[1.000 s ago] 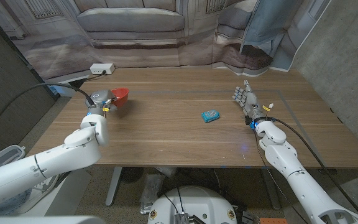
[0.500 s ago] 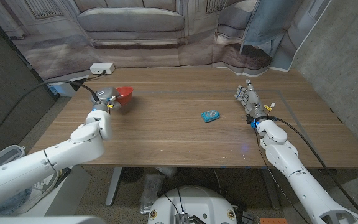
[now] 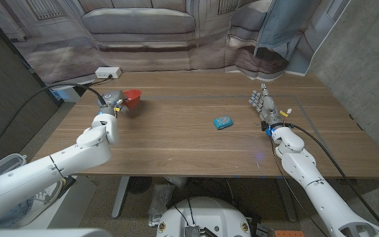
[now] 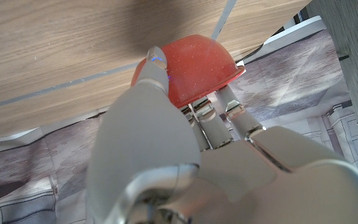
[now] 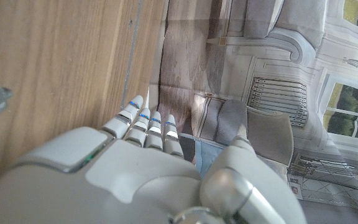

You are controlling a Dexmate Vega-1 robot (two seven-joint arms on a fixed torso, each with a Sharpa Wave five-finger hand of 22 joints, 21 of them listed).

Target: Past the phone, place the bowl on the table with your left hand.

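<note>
Over the wooden table's (image 3: 176, 138) far left part, the left robot hand (image 3: 112, 103) grips the red bowl (image 3: 132, 99).

You have a white power strip (image 3: 108, 72) at the table's (image 3: 176, 145) far left edge, and a backdrop (image 3: 143, 33) behind it.

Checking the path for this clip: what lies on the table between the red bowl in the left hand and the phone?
Nothing: in the head view only bare wood lies between the red bowl, held by the left hand, and the phone.
</note>
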